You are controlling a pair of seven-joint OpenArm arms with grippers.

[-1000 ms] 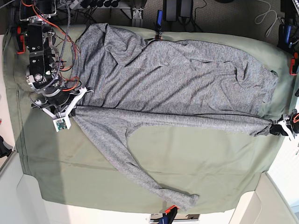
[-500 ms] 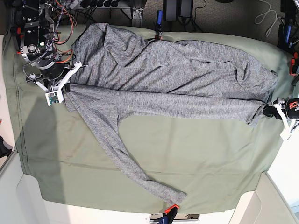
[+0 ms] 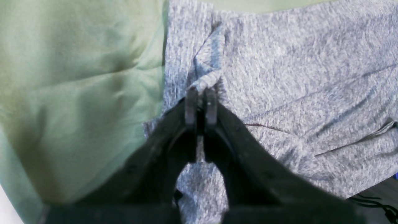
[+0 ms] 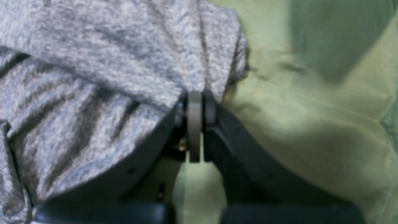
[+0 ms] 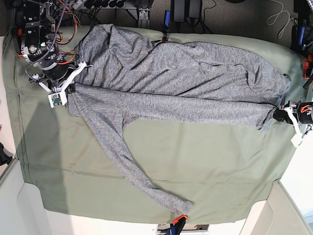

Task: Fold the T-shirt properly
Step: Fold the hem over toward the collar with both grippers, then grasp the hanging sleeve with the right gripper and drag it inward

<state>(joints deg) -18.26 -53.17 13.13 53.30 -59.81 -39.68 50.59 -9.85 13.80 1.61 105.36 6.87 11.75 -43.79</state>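
The heathered grey long-sleeved shirt lies across the olive-green sheet, its near long edge folded over the body. One sleeve trails toward the front edge. My left gripper is at the right end of the fold and is shut on a bunch of the grey fabric. My right gripper is at the left end, shut on the shirt's edge. The fold is stretched between the two grippers.
The sheet covers the table and is clamped at its edges by orange-tipped clips. Cables and black equipment lie along the far edge. The right arm's wiring stands at the far left corner.
Both grippers have carried the folded edge away from the front and onto the shirt body. The trailing sleeve has been dragged along. In the last half second there is little movement.
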